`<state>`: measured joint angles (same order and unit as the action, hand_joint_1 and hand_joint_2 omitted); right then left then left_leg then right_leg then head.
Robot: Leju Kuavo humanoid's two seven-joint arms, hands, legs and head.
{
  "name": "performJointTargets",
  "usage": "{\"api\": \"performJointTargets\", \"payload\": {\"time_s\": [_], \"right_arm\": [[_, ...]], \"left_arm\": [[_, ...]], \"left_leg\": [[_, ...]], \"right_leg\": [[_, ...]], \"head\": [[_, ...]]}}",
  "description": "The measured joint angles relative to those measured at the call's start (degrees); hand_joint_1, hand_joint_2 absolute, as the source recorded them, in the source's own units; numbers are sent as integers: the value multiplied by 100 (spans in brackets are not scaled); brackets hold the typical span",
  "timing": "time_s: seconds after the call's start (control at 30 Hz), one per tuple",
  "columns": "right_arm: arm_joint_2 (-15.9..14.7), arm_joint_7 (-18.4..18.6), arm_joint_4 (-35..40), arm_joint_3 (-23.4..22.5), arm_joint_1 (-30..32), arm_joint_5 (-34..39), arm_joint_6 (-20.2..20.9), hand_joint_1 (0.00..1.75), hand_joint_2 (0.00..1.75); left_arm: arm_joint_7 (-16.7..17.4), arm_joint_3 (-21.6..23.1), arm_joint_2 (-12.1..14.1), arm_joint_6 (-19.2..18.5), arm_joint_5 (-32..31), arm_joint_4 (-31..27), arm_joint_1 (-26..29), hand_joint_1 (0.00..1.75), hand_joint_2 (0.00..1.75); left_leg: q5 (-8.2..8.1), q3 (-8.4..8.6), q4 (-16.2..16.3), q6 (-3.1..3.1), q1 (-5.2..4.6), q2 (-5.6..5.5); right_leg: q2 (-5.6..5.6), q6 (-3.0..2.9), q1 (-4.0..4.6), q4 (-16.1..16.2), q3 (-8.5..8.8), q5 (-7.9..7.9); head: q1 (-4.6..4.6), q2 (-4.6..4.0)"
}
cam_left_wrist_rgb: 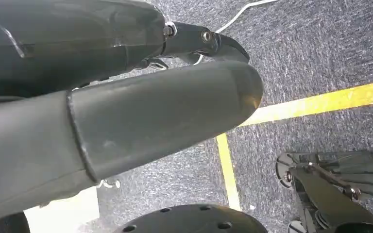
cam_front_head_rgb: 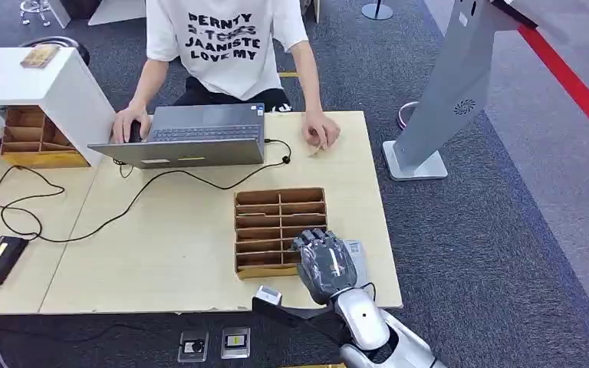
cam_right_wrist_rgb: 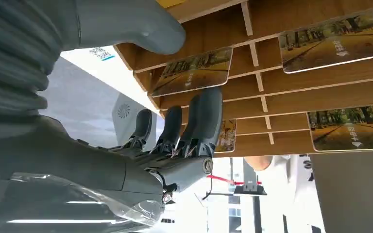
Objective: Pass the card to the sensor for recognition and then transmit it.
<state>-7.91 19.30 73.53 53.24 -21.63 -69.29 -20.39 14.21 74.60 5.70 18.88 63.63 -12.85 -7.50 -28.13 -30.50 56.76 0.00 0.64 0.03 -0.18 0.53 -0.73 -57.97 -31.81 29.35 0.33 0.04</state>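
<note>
While the right hand [cam_front_head_rgb: 324, 263] hovers at the near right corner of the wooden card rack [cam_front_head_rgb: 280, 230] on the surface [cam_front_head_rgb: 176, 253], its fingers [cam_right_wrist_rgb: 205, 121] are apart and holding nothing. Cards [cam_right_wrist_rgb: 194, 72] sit in the rack's slots. The left hand [cam_left_wrist_rgb: 126, 116] is set fully open.

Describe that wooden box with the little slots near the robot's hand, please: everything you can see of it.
The wooden card tray lies flat on the pale table, near its front right corner. It looks like brown wood, split by thin dividers into two columns of narrow slots. The right wrist view shows several slots holding cards printed with a tree-lined yellow scene. The right hand is over its near right corner, dark fingers reaching over the slots; whether they touch a card is unclear.
</note>
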Motion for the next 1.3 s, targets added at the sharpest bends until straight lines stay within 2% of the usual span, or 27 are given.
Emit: {"api": "performJointTargets", "payload": {"time_s": [0.47, 0.5, 0.53, 0.6, 0.83, 0.97, 1.07, 1.3], "right_arm": [[-13, 0, 0, 0, 1, 2, 0, 84, 175], [-13, 0, 0, 0, 1, 2, 0, 113, 175], [-13, 0, 0, 0, 1, 2, 0, 117, 175], [-13, -15, 0, 0, -5, 46, -2, 117, 175], [-11, -291, -127, 0, -166, 413, -218, 136, 175], [-9, -310, -197, 9, -231, 433, -251, 136, 175], [-7, -330, -249, 15, -255, 437, -258, 148, 175], [37, -345, -367, 26, -330, 468, -286, 154, 175]], "left_arm": [[0, 0, 0, 0, -2, 0, 0, 0, 0], [0, 0, 0, 2, -2, 0, 0, 0, 0], [0, 0, 0, 0, -2, 0, 0, 0, 0], [0, 0, 0, 0, 0, 0, 0, 0, 0], [0, -2, 2, -13, 26, 0, 0, 0, 0], [0, 0, 2, -9, 39, 0, 0, 0, 0], [0, -2, 2, -2, 44, 0, 0, 0, 0], [0, -2, 2, 4, 44, 0, 0, 0, 0]], "left_leg": [[0, 0, 0, 0, 0, 0], [0, 0, 0, 0, 0, 0], [0, 0, 0, 0, 0, 0], [0, 0, 0, 0, 0, 0], [0, -1, 0, 0, 0, 0], [0, -1, 0, 0, 0, 0], [0, -1, 0, 0, 0, 0], [0, -1, 0, 0, 0, 0]], "right_leg": [[0, 0, 0, 0, 0, 0], [0, 0, 0, 0, 0, 0], [0, 0, 0, 0, 0, 0], [0, 0, 0, 0, 1, 0], [-1, 0, 0, 0, 1, 0], [-1, 0, 0, 0, 1, 0], [-2, 0, 0, 0, 1, 0], [-2, 0, 0, 0, 1, 0]], "head": [[0, 0], [0, 0], [0, 0], [0, -2], [0, 0], [0, 0], [0, 0], [2, -2]]}}
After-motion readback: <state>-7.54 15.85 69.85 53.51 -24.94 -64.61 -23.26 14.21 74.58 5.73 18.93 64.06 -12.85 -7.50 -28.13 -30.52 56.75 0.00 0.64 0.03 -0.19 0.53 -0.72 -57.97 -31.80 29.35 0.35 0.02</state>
